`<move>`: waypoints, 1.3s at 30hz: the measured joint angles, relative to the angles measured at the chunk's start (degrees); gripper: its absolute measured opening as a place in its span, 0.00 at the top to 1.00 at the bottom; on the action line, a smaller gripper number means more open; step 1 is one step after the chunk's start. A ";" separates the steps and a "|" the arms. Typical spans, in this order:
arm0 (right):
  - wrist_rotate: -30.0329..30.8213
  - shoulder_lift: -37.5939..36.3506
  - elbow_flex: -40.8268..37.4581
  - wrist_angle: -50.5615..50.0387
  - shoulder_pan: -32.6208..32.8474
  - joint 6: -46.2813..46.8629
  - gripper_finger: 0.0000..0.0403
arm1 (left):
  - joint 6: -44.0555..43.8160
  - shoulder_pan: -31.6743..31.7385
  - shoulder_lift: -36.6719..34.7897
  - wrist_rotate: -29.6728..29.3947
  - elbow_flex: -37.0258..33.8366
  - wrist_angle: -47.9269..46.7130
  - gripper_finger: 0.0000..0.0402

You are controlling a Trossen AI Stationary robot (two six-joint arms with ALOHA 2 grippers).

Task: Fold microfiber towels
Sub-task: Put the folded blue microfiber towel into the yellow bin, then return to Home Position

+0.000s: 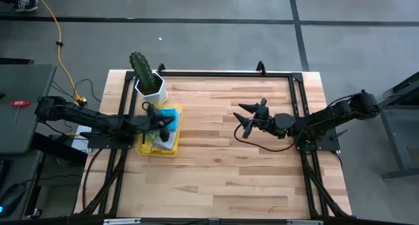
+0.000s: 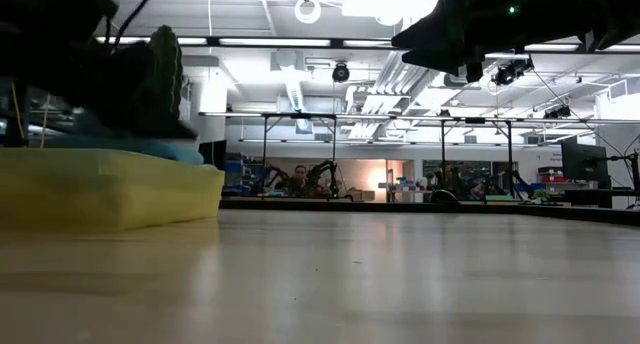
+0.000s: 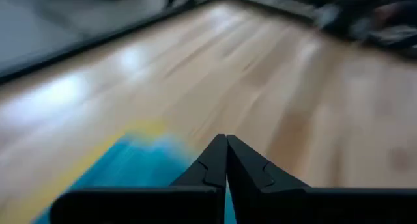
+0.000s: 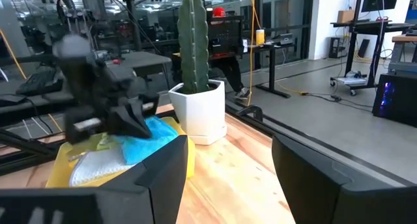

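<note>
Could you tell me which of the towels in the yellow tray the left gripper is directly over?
The light blue towel: the left gripper, fingers shut, sits right above it, while the pale towel lies beside it.

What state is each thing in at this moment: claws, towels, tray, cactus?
Left claw: shut, over the tray, no cloth visibly held.
Right claw: open, empty, above bare table right of centre.
Light blue towel: piled in the tray, not folded flat.
White towel: lying fairly flat in the tray.
Yellow tray: on the table, holding the towels.
Cactus: upright in its white pot, beside the tray.
</note>
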 joint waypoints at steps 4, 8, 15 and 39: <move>0.00 0.00 0.00 0.00 0.00 -0.03 0.47 | 7.73 0.00 -0.32 7.09 7.23 -3.69 1.00; 0.00 0.00 0.00 -0.05 0.00 -0.03 0.47 | 16.68 0.77 -0.36 16.11 15.76 -13.62 1.00; 0.00 0.00 0.00 -0.42 0.00 -0.03 0.47 | 23.06 7.30 -3.69 28.79 14.22 -11.57 1.00; -0.01 0.02 0.00 -1.71 -0.01 1.00 0.47 | 12.49 4.20 -46.00 28.04 -4.01 -16.94 1.00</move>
